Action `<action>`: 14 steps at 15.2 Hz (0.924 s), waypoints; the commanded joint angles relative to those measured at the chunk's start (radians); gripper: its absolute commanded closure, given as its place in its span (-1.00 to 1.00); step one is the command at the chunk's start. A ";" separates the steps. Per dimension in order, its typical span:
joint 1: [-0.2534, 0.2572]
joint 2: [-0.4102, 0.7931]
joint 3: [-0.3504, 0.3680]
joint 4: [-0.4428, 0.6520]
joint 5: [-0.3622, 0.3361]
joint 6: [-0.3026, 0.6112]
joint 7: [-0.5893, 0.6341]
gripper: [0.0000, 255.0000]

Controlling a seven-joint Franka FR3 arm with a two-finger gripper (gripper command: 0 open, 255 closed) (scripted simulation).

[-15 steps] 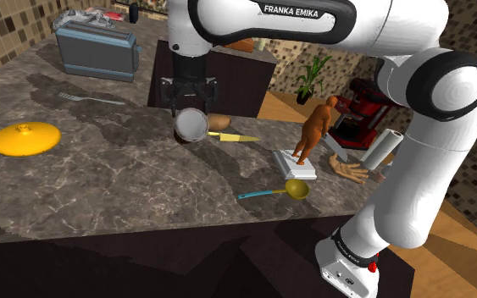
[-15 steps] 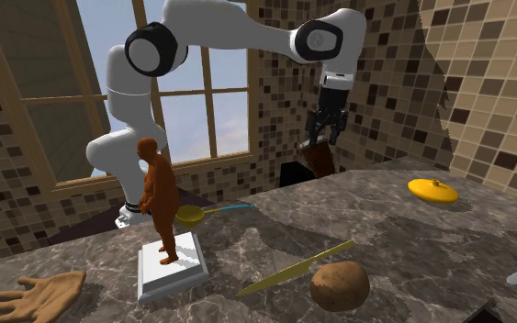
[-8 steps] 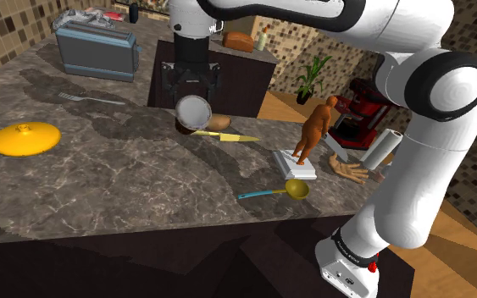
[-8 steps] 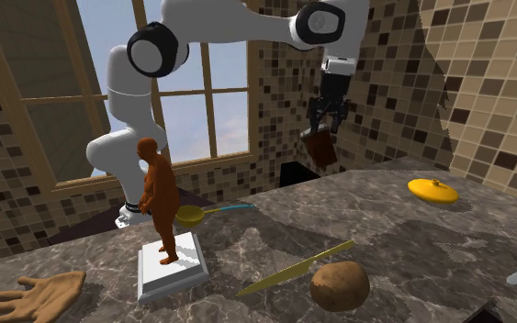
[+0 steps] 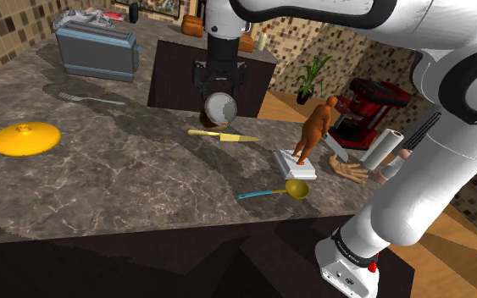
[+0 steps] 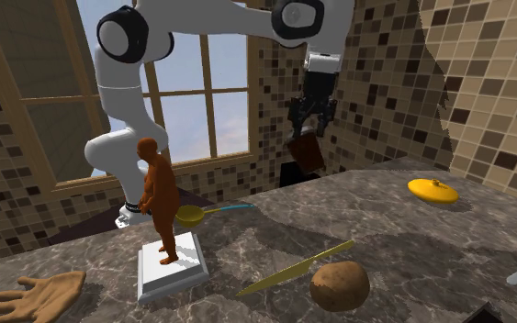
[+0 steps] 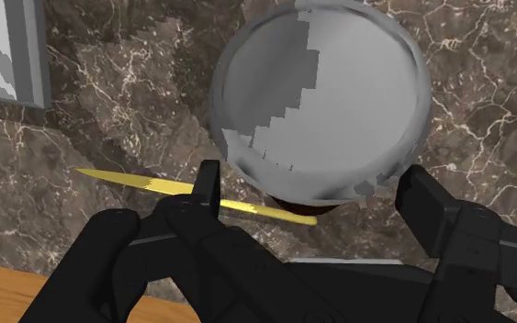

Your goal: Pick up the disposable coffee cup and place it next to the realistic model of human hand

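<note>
Both jaws clasp the coffee cup (image 7: 320, 101) midair.

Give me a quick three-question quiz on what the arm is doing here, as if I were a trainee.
1. True or false: the gripper holds the cup clear of the counter.
2. What lies on the counter below the cup? A. yellow knife B. plate C. banana
3. Fill in: the hand model lies near the figurine's ___ base.
Key: 1 true; 2 A; 3 white.
</note>
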 commanded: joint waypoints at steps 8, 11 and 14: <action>-0.119 -0.216 -0.111 -0.246 0.059 0.064 -0.235 1.00; -0.149 -0.268 -0.155 -0.303 0.062 0.077 -0.311 1.00; -0.179 -0.309 -0.200 -0.349 0.059 0.087 -0.387 1.00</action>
